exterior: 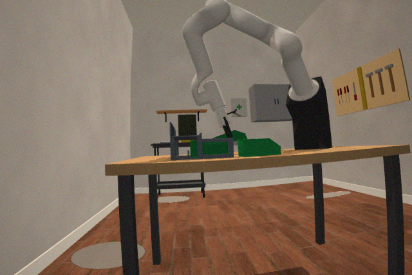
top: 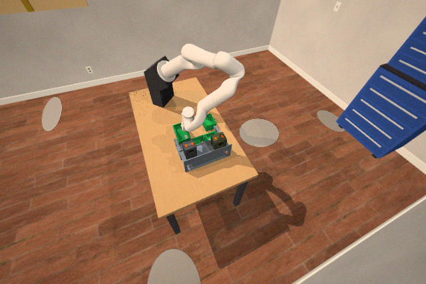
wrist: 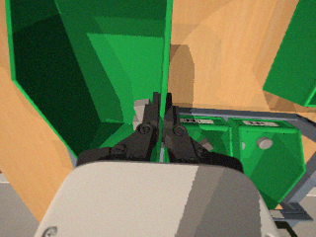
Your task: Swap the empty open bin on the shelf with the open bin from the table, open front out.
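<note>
My gripper [exterior: 228, 131] [wrist: 161, 103] is shut on the thin side wall of a green open bin [top: 178, 132] [exterior: 235, 134] [wrist: 114, 64]. This bin is behind the grey shelf [top: 206, 161] [exterior: 172, 142] [wrist: 237, 113] and looks tilted in the exterior view. A small grey part [wrist: 141, 105] shows inside it, right by my fingers. A second green open bin [top: 209, 123] [exterior: 259, 147] [wrist: 291, 54] stands on the table [top: 178, 191] [exterior: 332, 155] [wrist: 222, 49] to the right of it. In the wrist view, two green bins [wrist: 269, 153] [wrist: 207, 135] sit in the shelf; the right one holds a grey part.
Two dark boxes [top: 189, 150] [top: 217, 141] with orange spots stand on the shelf's upper board. The arm's black base [top: 158, 83] [exterior: 309, 115] stands at the table's far end. The shelf stands near the table's right edge.
</note>
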You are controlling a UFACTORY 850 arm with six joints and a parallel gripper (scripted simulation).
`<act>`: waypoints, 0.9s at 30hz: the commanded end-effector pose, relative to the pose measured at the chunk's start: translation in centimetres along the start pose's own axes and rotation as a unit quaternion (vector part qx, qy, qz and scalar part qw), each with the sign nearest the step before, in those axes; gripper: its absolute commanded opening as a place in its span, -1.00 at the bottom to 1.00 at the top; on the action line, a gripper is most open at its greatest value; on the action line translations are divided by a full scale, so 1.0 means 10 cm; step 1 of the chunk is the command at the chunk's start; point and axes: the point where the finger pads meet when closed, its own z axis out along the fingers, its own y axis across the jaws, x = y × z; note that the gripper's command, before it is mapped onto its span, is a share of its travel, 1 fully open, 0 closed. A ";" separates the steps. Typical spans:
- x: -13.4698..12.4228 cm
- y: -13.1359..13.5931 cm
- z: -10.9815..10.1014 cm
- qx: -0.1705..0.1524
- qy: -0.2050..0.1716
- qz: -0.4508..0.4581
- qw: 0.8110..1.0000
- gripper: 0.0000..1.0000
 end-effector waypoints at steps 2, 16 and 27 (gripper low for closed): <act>-0.03 0.00 -0.01 0.000 0.000 0.000 1.000 -1.00; -0.18 0.00 -0.06 0.000 0.000 0.000 1.000 -1.00; -0.29 0.00 -0.09 0.000 0.000 0.000 1.000 -1.00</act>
